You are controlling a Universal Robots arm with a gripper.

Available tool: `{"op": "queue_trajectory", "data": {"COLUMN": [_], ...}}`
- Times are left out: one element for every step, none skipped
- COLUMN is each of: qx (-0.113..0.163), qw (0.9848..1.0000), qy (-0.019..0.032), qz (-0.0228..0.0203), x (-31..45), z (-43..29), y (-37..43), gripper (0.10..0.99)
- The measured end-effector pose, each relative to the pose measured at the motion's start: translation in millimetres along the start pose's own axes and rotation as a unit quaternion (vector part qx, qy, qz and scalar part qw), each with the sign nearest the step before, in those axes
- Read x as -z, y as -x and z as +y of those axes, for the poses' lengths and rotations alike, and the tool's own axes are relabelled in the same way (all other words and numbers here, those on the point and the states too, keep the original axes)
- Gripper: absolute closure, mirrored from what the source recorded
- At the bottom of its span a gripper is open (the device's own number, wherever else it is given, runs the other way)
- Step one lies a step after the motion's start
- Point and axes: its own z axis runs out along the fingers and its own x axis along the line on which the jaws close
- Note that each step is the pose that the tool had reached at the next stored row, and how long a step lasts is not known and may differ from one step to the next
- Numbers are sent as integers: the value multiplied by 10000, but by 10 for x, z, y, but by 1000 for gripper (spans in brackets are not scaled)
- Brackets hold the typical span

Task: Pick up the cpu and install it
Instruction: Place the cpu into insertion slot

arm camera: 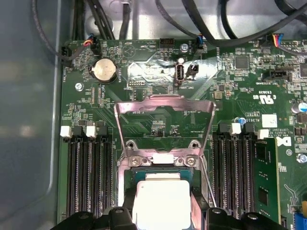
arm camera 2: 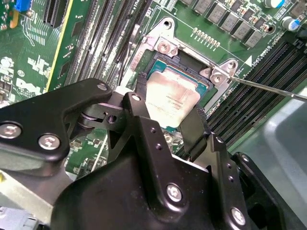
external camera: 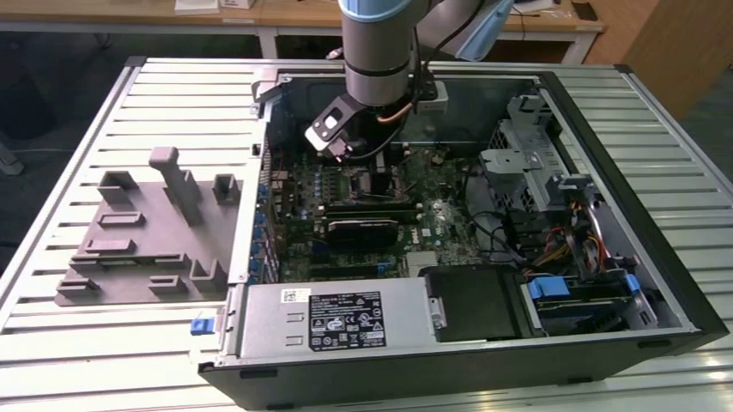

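Note:
The cpu (arm camera 2: 172,98), a flat square chip with a silver-grey top, sits between my gripper's (arm camera 2: 167,108) two black fingers (arm camera 2: 138,111), low over the open motherboard socket (arm camera 2: 188,73) and slightly tilted to it. The first wrist view shows the cpu (arm camera: 160,203) inside the socket frame (arm camera: 162,163), with a finger against each side edge. The socket's metal load plate (arm camera: 164,101) stands flipped up behind it. Whether the chip rests fully in the socket cannot be told. In the exterior view my gripper (external camera: 360,153) reaches down into the open computer case, over the middle of the motherboard (external camera: 441,202).
Memory slots (arm camera: 88,177) flank the socket on both sides, and a thin lever rod (arm camera 2: 268,89) sticks out beside it. A black block (external camera: 360,230) lies on the board just in front of the gripper. The power supply (external camera: 332,318) and drive cage (external camera: 538,184) crowd the case; a grey fixture (external camera: 137,232) lies at the exterior view's left.

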Motion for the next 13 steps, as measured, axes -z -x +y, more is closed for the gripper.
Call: {"op": "queue_trajectory", "data": {"qx": [10,10,11,11,11,11,11,11,11,11,11,11,12], "qw": [10000,10000,10000,10000,10000,10000,10000,10000,10000,10000,10000,10000,10000], "qy": [0,1,0,1,0,0,0,-1,0,0,0,0,0], "qz": [2,2,2,2,2,2,1,1,2,2,2,2,2], "x": [-1,-1,-2,-4,-6,-6,-7,-7,-8,-8,-8,-8,-8], "z": [0,0,0,-1,0,0,0,0,-1,-1,-1,-1,-2], "y": [0,0,1,1,2,2,2,2,2,2,2,2,2], "gripper": [557,557,557,557,557,557,557,557,557,557,557,557,557]}}
